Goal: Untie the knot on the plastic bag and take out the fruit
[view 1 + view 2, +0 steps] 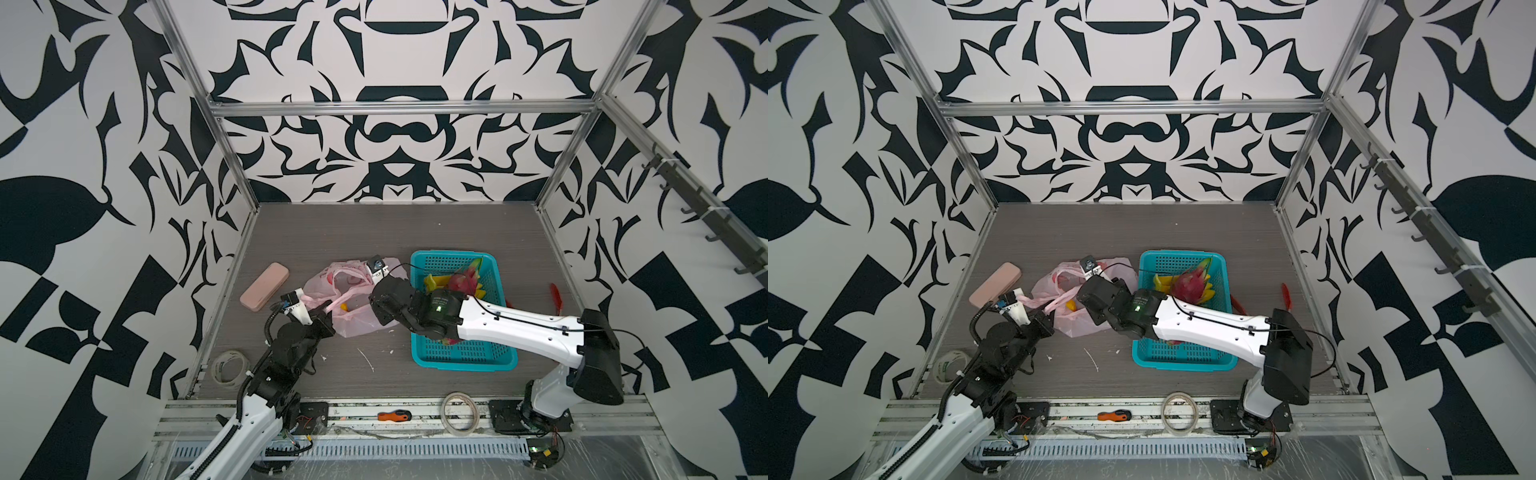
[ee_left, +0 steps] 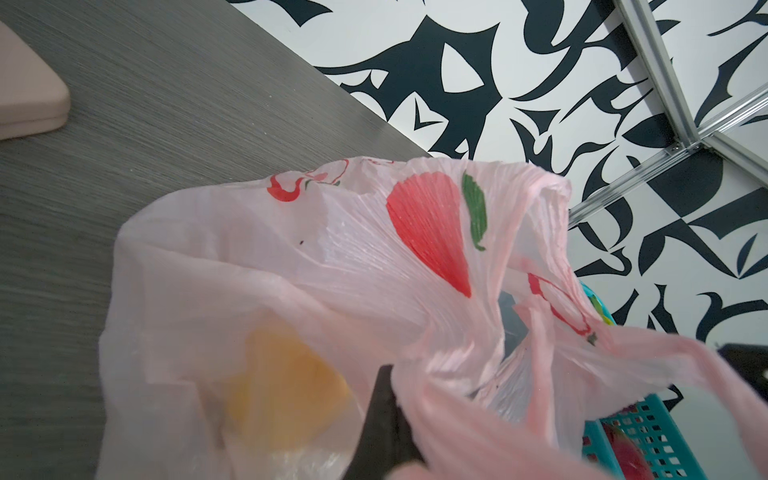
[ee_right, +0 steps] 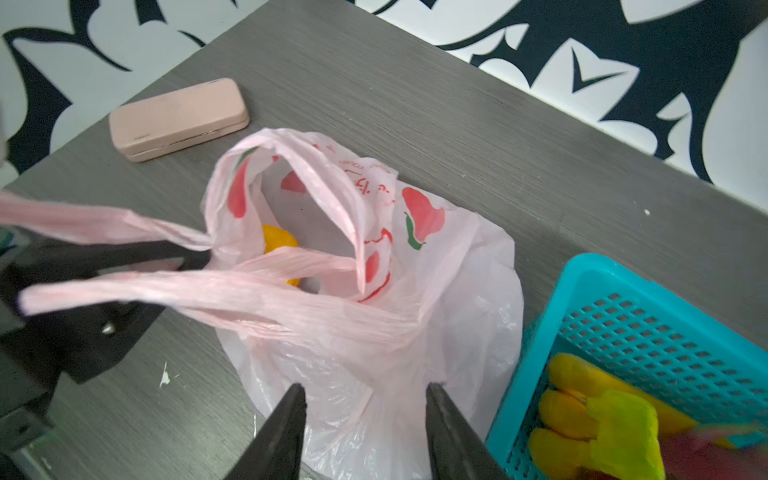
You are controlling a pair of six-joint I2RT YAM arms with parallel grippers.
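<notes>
Mouth of plastic bag (image 3: pixel 465 291) held open: left jaws pinched on a loop handle (image 3: pixel 104 220), right jaws spread, empty, just above bag's edge. The knot looks undone. The orange (image 3: pixel 279 240) sits inside bag on worktop (image 3: pixel 415 83); bananas (image 3: pixel 582 399) in perforated teal basket (image 3: pixel 648 316). Next, imo: dip in btwn loops, close gently on round orange w/o snagging thin crinkly film

Pink plastic bag (image 3: pixel 457 291) open, orange (image 3: pixel 280 243) inside, bananas (image 3: pixel 569 411), dragon fruit (image 1: pixel 1185 284) in basket (image 3: pixel 648 328)
</notes>
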